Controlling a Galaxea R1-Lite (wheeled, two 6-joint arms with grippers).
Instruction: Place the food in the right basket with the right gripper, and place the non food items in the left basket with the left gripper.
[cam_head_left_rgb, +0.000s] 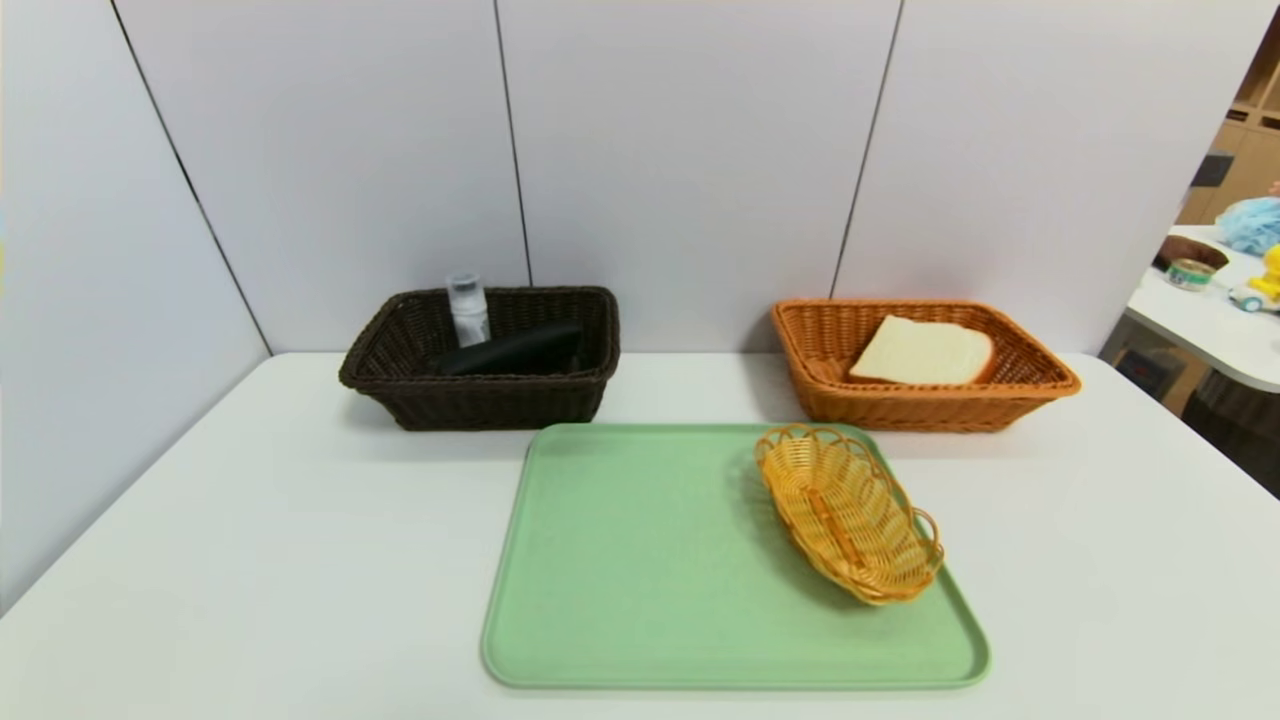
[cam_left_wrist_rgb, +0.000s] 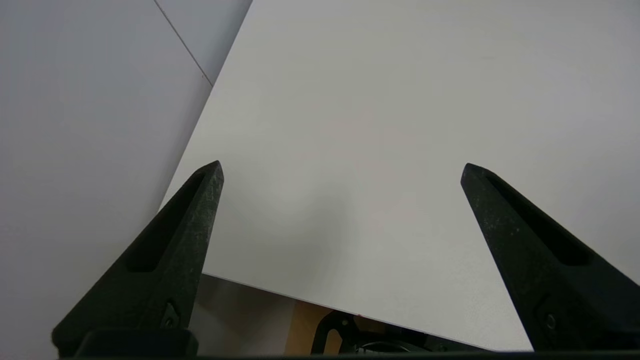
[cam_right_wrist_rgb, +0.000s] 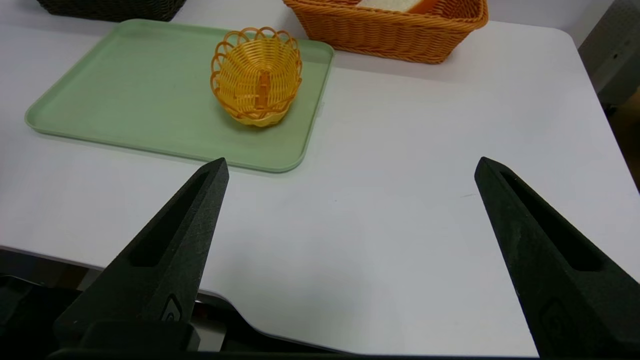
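Worktop (cam_head_left_rgb: 250, 560): white, bounded by grey wall panels at the rear and left.

Left basket (cam_head_left_rgb: 482, 400): dark brown wicker, rectangular, at the rear edge left of centre. It contains a clear bottle (cam_head_left_rgb: 468, 310) standing upright against the back wall of the basket, and a black object (cam_head_left_rgb: 515, 352) lying tilted across the interior; its exact type cannot be determined.

Right basket (cam_head_left_rgb: 930, 405): orange wicker, rectangular, at the rear edge right of centre. One slice of bread (cam_head_left_rgb: 922, 352) rests inside, leaning on the basket's back wall.

Green tray (cam_head_left_rgb: 650, 580): lies at the worktop centre, just in front of both baskets. A small yellow oval wicker basket (cam_head_left_rgb: 848, 512) sits on the tray's right side near its rear right corner, touching the tray surface and holding nothing visible.

Left gripper (cam_left_wrist_rgb: 342, 167): fingers spread wide apart, holding nothing, positioned above the front left corner of the worktop beside the left wall panel.

Right gripper (cam_right_wrist_rgb: 351, 165): fingers spread wide apart, holding nothing, positioned above the front edge on the right side, well apart from the tray.

Neither gripper appears in the head view.
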